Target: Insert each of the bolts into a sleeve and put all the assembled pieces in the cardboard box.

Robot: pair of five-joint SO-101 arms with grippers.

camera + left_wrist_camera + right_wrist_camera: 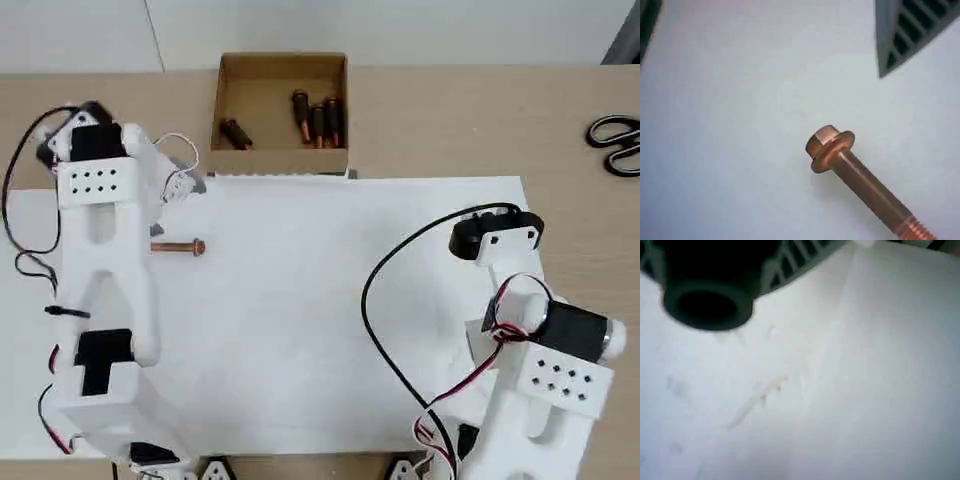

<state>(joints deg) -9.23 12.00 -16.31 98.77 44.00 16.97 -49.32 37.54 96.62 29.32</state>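
Right claw (497, 235) on sleeve (707, 307); bolt (178, 247) crosswise, head rightward

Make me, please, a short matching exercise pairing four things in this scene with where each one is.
1. loose copper flanged bolt
2. four sleeved bolts
3. black-handled scissors
4. black cylindrical sleeve

A. on the bare wooden tabletop
B. lying alone on the white paper sheet
C. gripped by ribbed jaws above that sheet
D. inside the brown cardboard box

Pairs: 1-B, 2-D, 3-A, 4-C.
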